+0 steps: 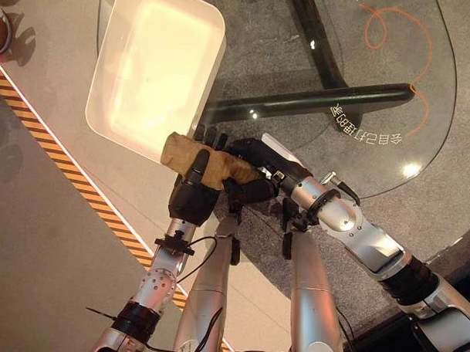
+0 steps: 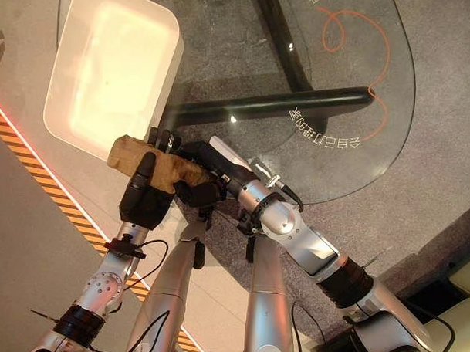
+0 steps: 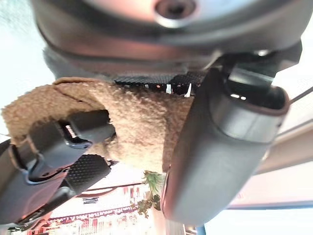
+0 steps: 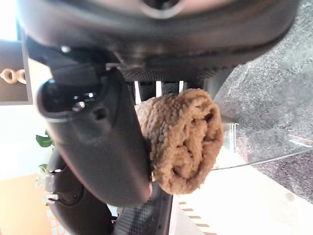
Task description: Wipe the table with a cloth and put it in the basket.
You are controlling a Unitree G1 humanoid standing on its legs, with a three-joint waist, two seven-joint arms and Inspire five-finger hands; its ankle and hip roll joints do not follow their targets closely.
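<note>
A tan fuzzy cloth [image 1: 183, 152] is bunched into a roll between both hands just at the near rim of the white rectangular basket [image 1: 154, 65]. My left hand [image 1: 194, 196] comes up from below, its fingers and thumb open on either side of the cloth [image 3: 142, 127]. My right hand [image 1: 255, 157] reaches in from the right and pinches the other end of the cloth [image 4: 186, 137] between thumb and fingers. The basket stands on the glass table [image 1: 422, 113] at its left end and looks empty inside.
A dark table leg and base bar [image 1: 315, 101] show through the glass. An orange looping line [image 1: 394, 35] and some print mark the glass at the far right. Striped hazard tape [image 1: 65, 170] runs along the floor on the left.
</note>
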